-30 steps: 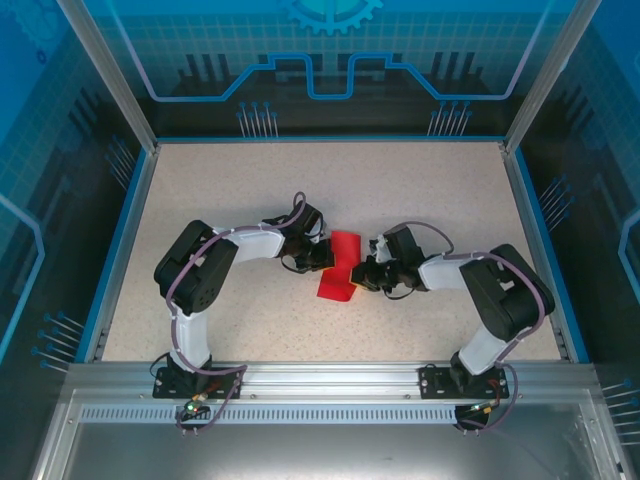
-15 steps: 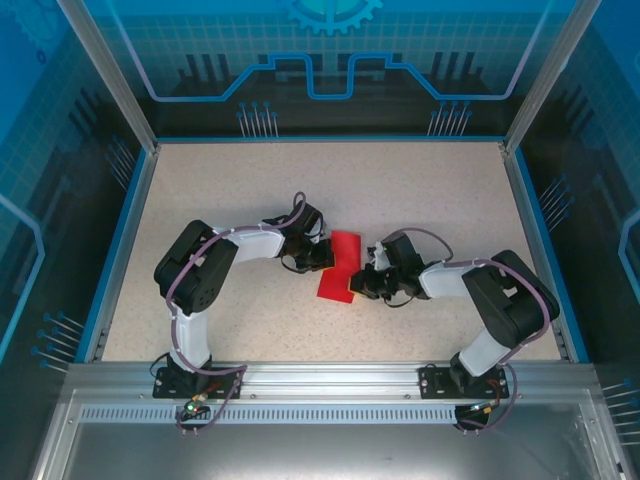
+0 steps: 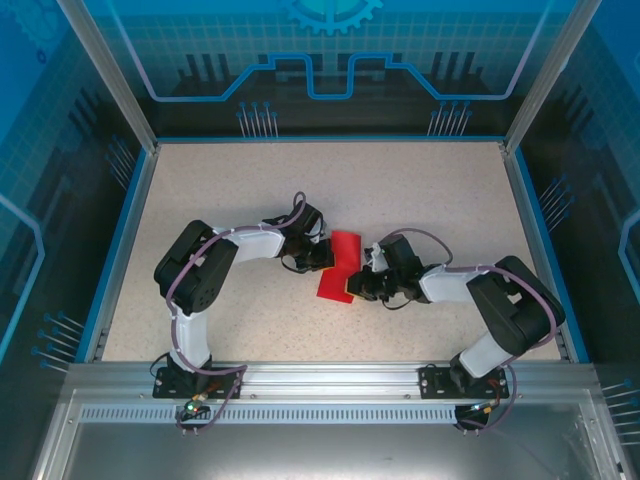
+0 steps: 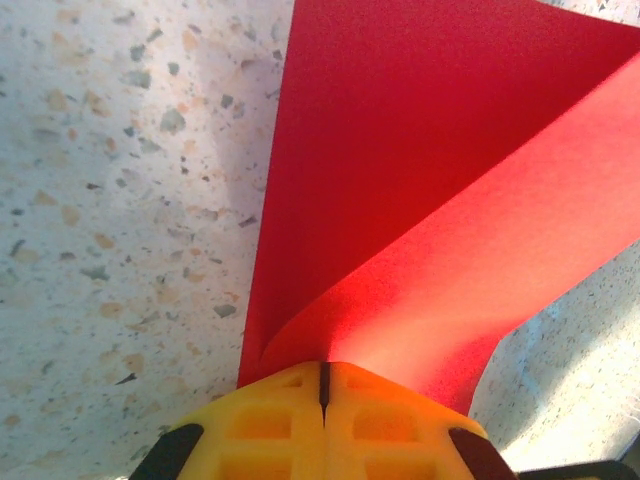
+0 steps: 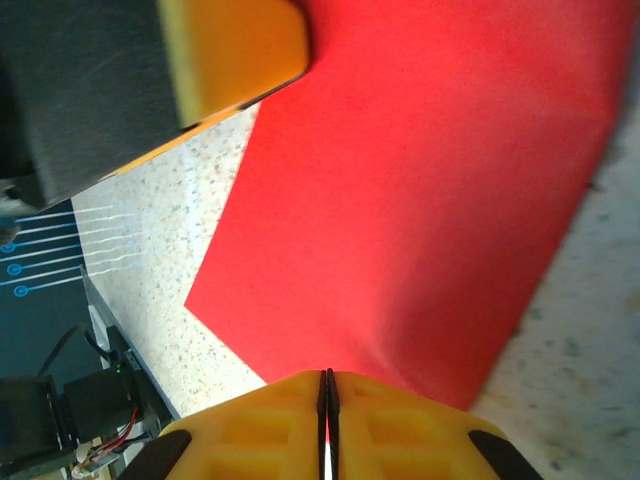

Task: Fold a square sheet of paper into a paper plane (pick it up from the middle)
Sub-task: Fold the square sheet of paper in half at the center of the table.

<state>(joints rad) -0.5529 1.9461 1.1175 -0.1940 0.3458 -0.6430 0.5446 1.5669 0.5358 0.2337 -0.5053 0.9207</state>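
The square sheet of paper (image 3: pixel 341 250) is bright red and lies partly folded at the table's middle, between both grippers. My left gripper (image 3: pixel 327 256) is shut on its left edge. In the left wrist view the yellow fingertips (image 4: pixel 323 372) pinch the paper (image 4: pixel 420 150) where an upper layer curls over a flat lower one. My right gripper (image 3: pixel 356 285) is at the paper's near right edge. In the right wrist view its jaws (image 5: pixel 325 385) are slightly open at the paper (image 5: pixel 430 180), and a yellow finger of the left gripper (image 5: pixel 235 50) shows at the upper left.
The speckled beige table (image 3: pixel 300 190) is bounded by a blue rim and transparent walls. An aluminium rail (image 3: pixel 330 378) carrying both arm bases runs along the near edge. Open tabletop lies behind and to both sides of the arms.
My right gripper has slid a little left and toward the near edge along the paper. The left gripper has stayed where it was, shut on the paper.
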